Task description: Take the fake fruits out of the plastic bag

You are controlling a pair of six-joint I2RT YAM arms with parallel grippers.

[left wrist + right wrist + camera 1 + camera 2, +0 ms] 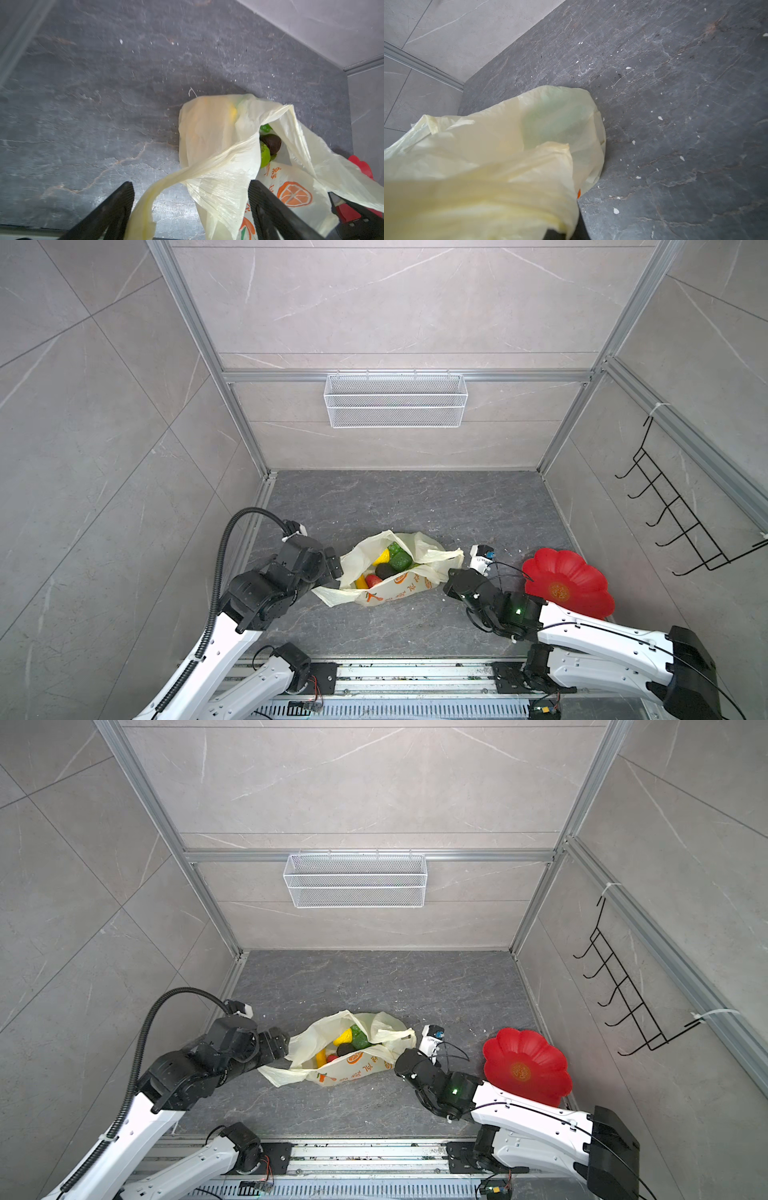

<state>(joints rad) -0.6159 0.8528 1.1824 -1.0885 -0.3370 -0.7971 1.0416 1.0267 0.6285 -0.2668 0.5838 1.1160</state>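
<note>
Plastic bag (415,587): pale cream, crinkly, with orange prints; lies at the front middle of the tabletop between the two grippers, mouth gaping upward.
Fake fruits (388,566): those visible sit inside the plastic bag's mouth. Both top views show a bumpy green ball (401,561), yellow lemon (381,558), dark avocado (385,571), red strawberry (372,580) and a banana tip (360,582).
Left gripper (190,184): at the bag's left edge, fingers spread wide; a handle loop (145,199) runs between them, contact unclear.
Right gripper (451,574): at the bag's right end, fingers closed on bag film, which hides the fingertips in the wrist view.
Surface: tabletop (415,502), dark grey veined stone look, dotted with white flecks (616,211).
Room: pale grey tiled walls on three sides in an aluminium frame; white wire basket (395,400) on the back wall; black hook rack (673,514) on the right wall.
Edges: red flower-shaped plate (573,568) against the right wall, apart from the bag, its near rim behind the right arm; rail (415,674) with both arm bases along the front edge.
Open room: bare tabletop runs from the bag to the back wall; the left gripper's wrist sits close to the left frame.
</note>
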